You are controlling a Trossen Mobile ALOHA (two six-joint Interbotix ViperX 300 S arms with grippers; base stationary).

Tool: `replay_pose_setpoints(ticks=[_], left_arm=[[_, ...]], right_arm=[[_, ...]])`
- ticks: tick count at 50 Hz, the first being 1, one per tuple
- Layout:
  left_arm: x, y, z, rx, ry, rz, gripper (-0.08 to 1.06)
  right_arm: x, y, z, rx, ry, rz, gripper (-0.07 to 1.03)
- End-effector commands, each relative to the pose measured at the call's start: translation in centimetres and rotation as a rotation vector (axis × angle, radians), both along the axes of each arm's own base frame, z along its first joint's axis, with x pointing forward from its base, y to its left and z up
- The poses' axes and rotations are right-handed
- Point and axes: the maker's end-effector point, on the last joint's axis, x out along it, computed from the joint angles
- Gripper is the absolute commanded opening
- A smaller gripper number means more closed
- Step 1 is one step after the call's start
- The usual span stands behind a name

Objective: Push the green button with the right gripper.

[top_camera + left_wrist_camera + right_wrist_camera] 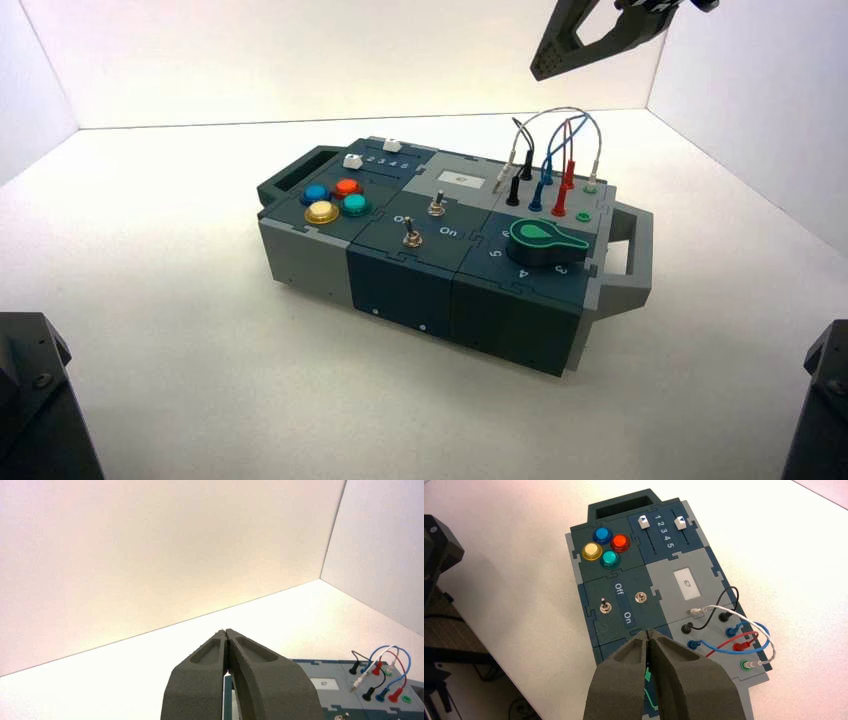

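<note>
The green button [355, 205] is a small teal dome in a cluster of four at the left end of the box [300, 260]. In the right wrist view the green button [610, 558] is far beyond the fingertips. My right gripper [545, 65] hangs high above the box's right rear part, well clear of it, with its fingers shut and empty. In its own view the right gripper [648, 631] points over the box [619, 580] from the knob end. My left gripper [226, 630] is shut and empty, off to the box's left, and is not in the high view.
Blue [315, 193], orange-red [347, 186] and yellow [321, 212] buttons surround the green one. Two toggle switches [605, 607] stand mid-box. The large green pointer knob [545, 240] and plugged wires [555, 150] are at the right end. Dark grey blocks [30, 400] fill the lower corners.
</note>
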Motion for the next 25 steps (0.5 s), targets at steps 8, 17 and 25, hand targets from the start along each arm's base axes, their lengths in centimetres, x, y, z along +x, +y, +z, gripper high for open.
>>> replay_pose_setpoints(ticks=[8, 17, 25], left_arm=[[0.12, -0.12, 0.86, -0.001, -0.022, -0.004, -0.03], [0.13, -0.12, 0.88, 0.000, -0.024, -0.005, -0.03], [0.13, -0.12, 0.91, -0.001, -0.026, -0.005, -0.03]], right_arm=[[0.30, 0.45, 1.00, 0.022, -0.026, 0.007, -0.02], [0.28, 0.44, 0.98, 0.021, -0.025, 0.007, -0.02], [0.31, 0.49, 0.91, 0.024, -0.024, 0.005, -0.02]])
